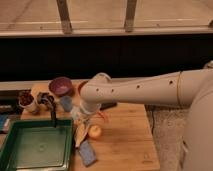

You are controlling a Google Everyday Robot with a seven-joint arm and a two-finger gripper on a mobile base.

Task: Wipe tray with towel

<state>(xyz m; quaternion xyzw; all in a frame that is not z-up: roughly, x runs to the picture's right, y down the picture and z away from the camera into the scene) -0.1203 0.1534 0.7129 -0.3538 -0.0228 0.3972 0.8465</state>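
The green tray [35, 147] lies at the front left of the wooden table. A small blue cloth-like pad [87, 153], possibly the towel, lies on the table just right of the tray's front corner. My white arm reaches in from the right, and its end points down by the tray's back right corner. The gripper [81, 116] hangs there, above the table and beside the tray, apart from the blue pad. A thin black upright piece [52, 117] stands at the tray's back edge.
A yellow object [80, 134] and an orange fruit [94, 131] lie right of the tray. A purple bowl [61, 86], a red bowl [81, 88], a blue cup [65, 103] and two filled cups [26, 101] stand at the back left. The table edge [150, 145] runs on the right.
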